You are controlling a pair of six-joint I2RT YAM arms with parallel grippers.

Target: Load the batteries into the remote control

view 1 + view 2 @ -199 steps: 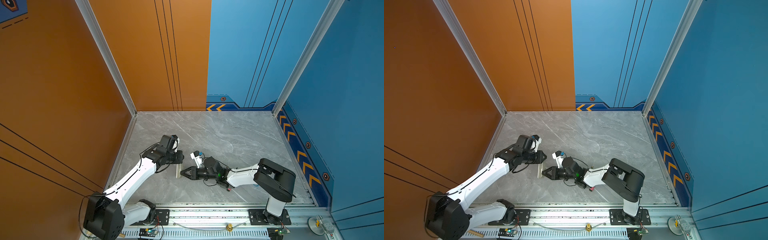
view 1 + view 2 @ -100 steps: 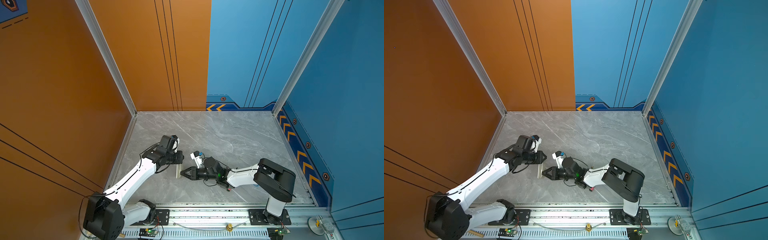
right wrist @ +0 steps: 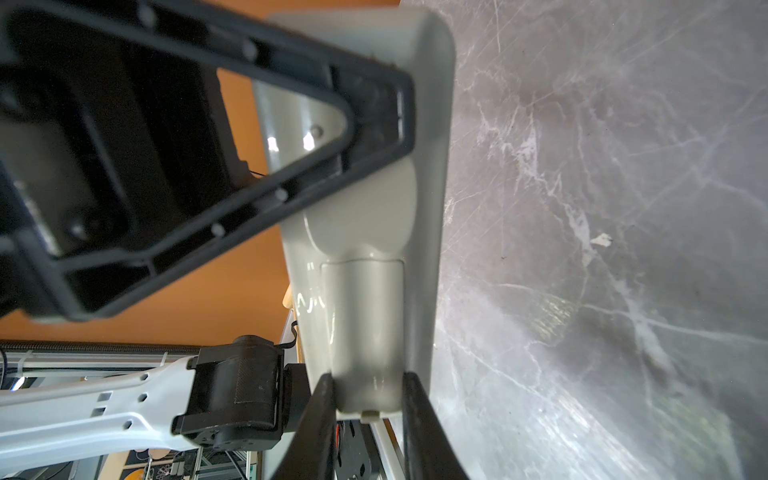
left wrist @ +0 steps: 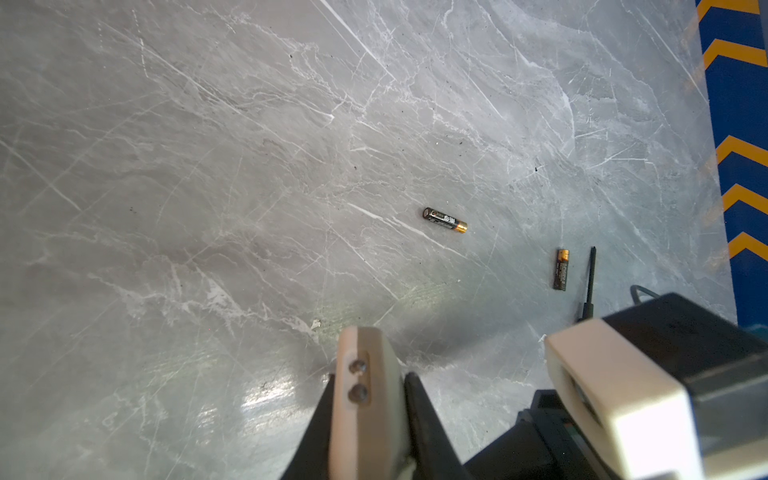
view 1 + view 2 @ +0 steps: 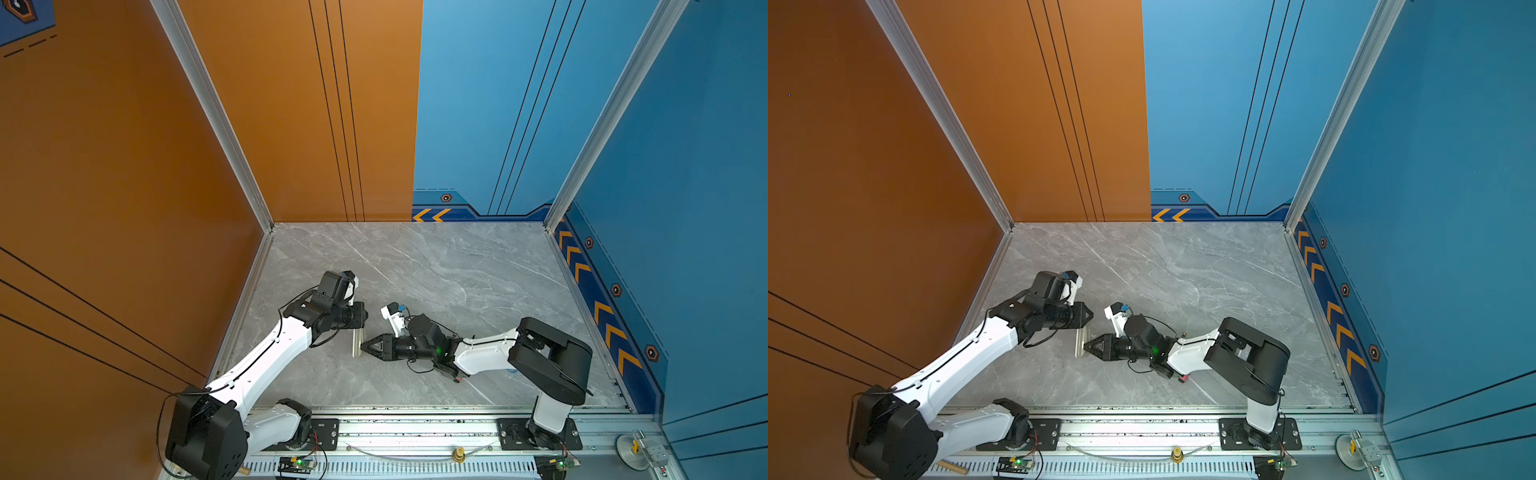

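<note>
The remote control [image 5: 358,343] [image 5: 1081,343] is up in the air above the grey marble floor, held between both arms. My left gripper [image 5: 360,323] [image 4: 368,386] is shut on one end of the remote control [image 4: 365,415], which shows two small screw holes. My right gripper [image 5: 364,346] [image 3: 368,386] is shut on the other end, across the plain greyish back [image 3: 365,307] where a rectangular cover outline shows. Two batteries [image 4: 444,219] [image 4: 561,269] lie loose on the floor beyond the left gripper, apart from each other.
A screwdriver with a black shaft [image 4: 590,276] lies beside the farther battery; its pink handle end [image 5: 458,379] [image 5: 1182,378] peeks out under the right arm. The right wrist camera housing [image 4: 615,386] sits close by. The orange wall [image 5: 124,208] rises at left.
</note>
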